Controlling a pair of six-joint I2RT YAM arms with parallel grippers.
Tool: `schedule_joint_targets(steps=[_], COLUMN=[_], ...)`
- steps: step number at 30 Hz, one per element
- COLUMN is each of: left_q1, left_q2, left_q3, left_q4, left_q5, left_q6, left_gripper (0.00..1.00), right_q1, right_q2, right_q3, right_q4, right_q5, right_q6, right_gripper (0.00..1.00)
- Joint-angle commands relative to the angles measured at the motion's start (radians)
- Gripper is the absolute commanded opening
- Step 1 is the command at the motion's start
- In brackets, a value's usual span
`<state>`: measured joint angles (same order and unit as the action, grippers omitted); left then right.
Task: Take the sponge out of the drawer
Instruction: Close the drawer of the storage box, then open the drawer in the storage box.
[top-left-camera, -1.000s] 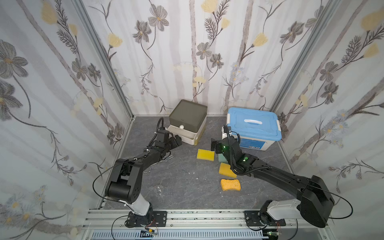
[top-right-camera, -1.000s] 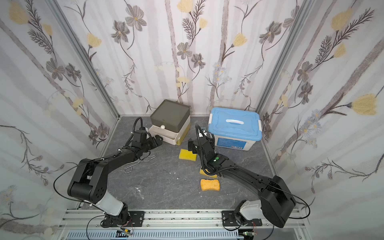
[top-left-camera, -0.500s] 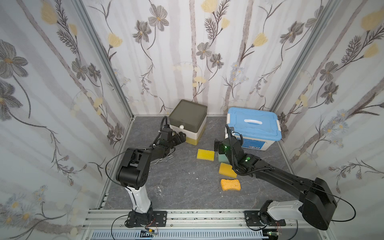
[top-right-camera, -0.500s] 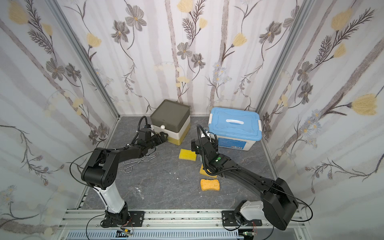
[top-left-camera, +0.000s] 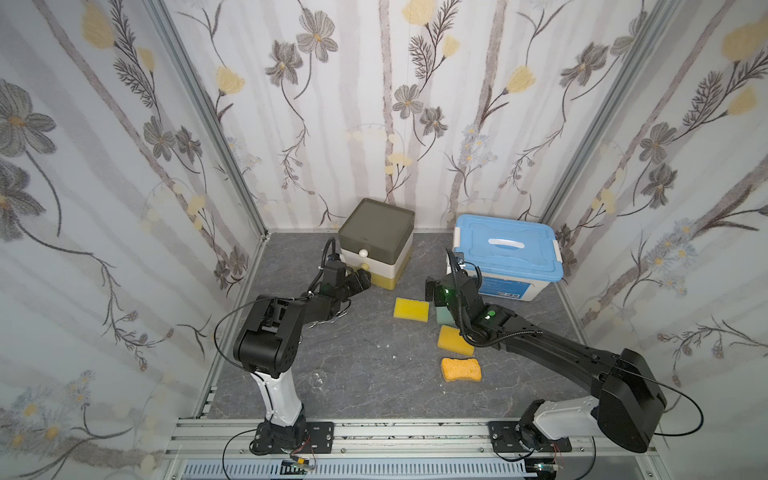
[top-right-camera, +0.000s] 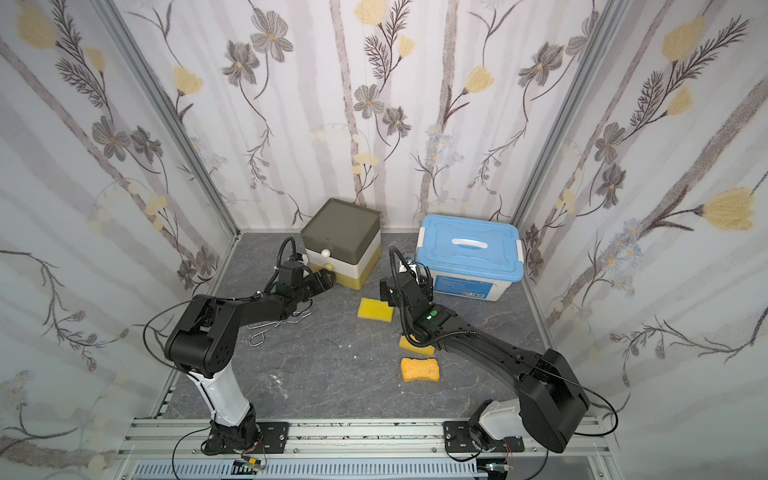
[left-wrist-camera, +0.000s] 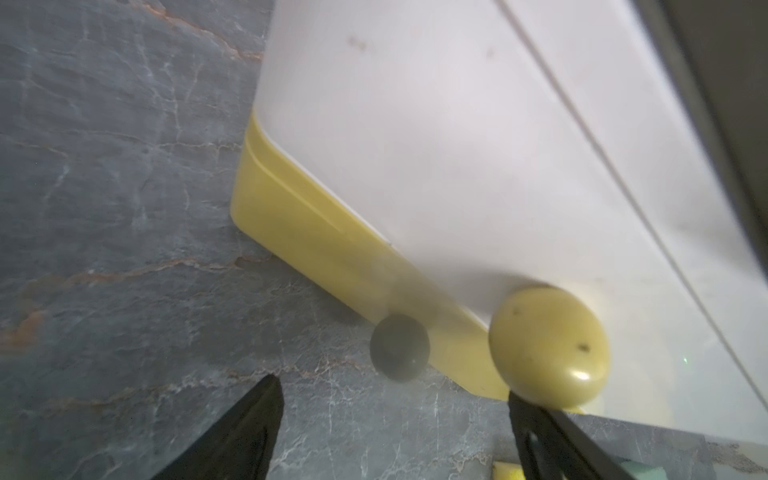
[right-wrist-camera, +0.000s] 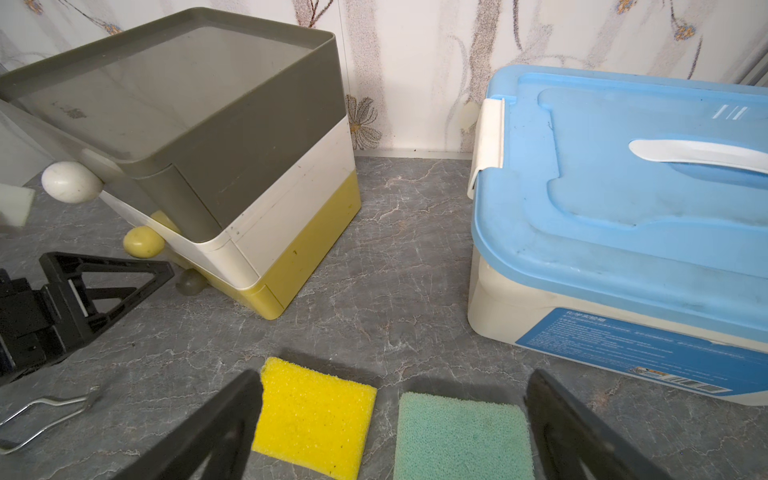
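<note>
The drawer unit (top-left-camera: 376, 245) has a grey top, a white middle and a yellow base, and all its drawers are shut. No sponge shows inside it. My left gripper (top-left-camera: 362, 277) is open at its front. One finger touches the yellow knob (left-wrist-camera: 548, 347), and the dark knob (left-wrist-camera: 400, 347) lies just beyond the gap between the fingers. A yellow sponge (right-wrist-camera: 311, 415) and a green sponge (right-wrist-camera: 461, 436) lie side by side on the floor. My right gripper (right-wrist-camera: 392, 419) hangs open above them, holding nothing. Two orange sponges (top-left-camera: 461, 369) lie nearer the front.
A white bin with a blue lid (top-left-camera: 507, 253) stands at the back right, close to the right arm. A bent wire piece (top-right-camera: 278, 326) lies on the floor under the left arm. Papered walls close in the back and both sides.
The white middle drawer stood out from the unit a second ago and is now flush. My left gripper has moved in against the unit's front and its jaws have narrowed a little. The right arm has barely moved.
</note>
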<state>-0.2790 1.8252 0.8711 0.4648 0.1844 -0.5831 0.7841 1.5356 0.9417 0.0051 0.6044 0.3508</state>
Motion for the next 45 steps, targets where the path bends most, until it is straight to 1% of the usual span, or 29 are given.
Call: schedule_joint_targets(steps=[1, 9, 12, 16, 17, 19, 21, 24, 25, 28, 37, 42, 45], left_q1=[-0.001, 0.005, 0.006, 0.006, 0.006, 0.006, 0.007, 0.009, 0.01, 0.016, 0.041, 0.048, 0.047], left_q2=[-0.003, 0.074, 0.1, 0.124, 0.128, 0.136, 0.138, 0.131, 0.132, 0.148, 0.191, 0.214, 0.224], left_q3=[-0.013, 0.054, 0.064, 0.058, 0.058, 0.06, 0.056, 0.027, 0.028, 0.05, 0.049, 0.05, 0.055], left_q4=[0.057, 0.087, 0.092, 0.125, 0.129, 0.135, 0.144, 0.203, 0.2, 0.177, 0.262, 0.323, 0.338], left_q5=[0.003, 0.062, 0.083, 0.108, 0.111, 0.117, 0.108, 0.102, 0.101, 0.105, 0.17, 0.231, 0.248], left_q6=[0.011, 0.032, 0.035, 0.036, 0.036, 0.039, 0.041, 0.044, 0.048, 0.059, 0.029, 0.013, 0.003], left_gripper=[0.82, 0.68, 0.65, 0.64, 0.63, 0.57, 0.55, 0.55, 0.55, 0.55, 0.5, 0.47, 0.44], right_q1=[-0.001, -0.001, -0.001, -0.002, -0.001, -0.001, 0.0, -0.002, -0.002, -0.002, -0.002, -0.001, -0.002], right_q2=[0.015, 0.024, 0.027, 0.036, 0.041, 0.051, 0.054, 0.054, 0.079, 0.092, 0.108, 0.119, 0.125], right_q3=[0.018, 0.028, 0.029, 0.037, 0.04, 0.049, 0.054, 0.057, 0.059, 0.072, 0.093, 0.104, 0.11], right_q4=[-0.005, -0.014, -0.021, -0.023, -0.026, -0.03, -0.032, -0.037, -0.039, -0.05, -0.074, -0.092, -0.102], right_q5=[0.016, 0.024, 0.039, 0.048, 0.049, 0.049, 0.05, 0.059, 0.065, 0.075, 0.132, 0.145, 0.154], right_q6=[0.013, 0.01, 0.008, 0.001, 0.001, 0.001, 0.001, -0.003, -0.008, -0.013, -0.023, -0.019, -0.014], right_gripper=[1.0, 1.0, 1.0, 1.0, 1.0, 1.0, 1.0, 1.0, 1.0, 1.0, 1.0, 1.0, 1.0])
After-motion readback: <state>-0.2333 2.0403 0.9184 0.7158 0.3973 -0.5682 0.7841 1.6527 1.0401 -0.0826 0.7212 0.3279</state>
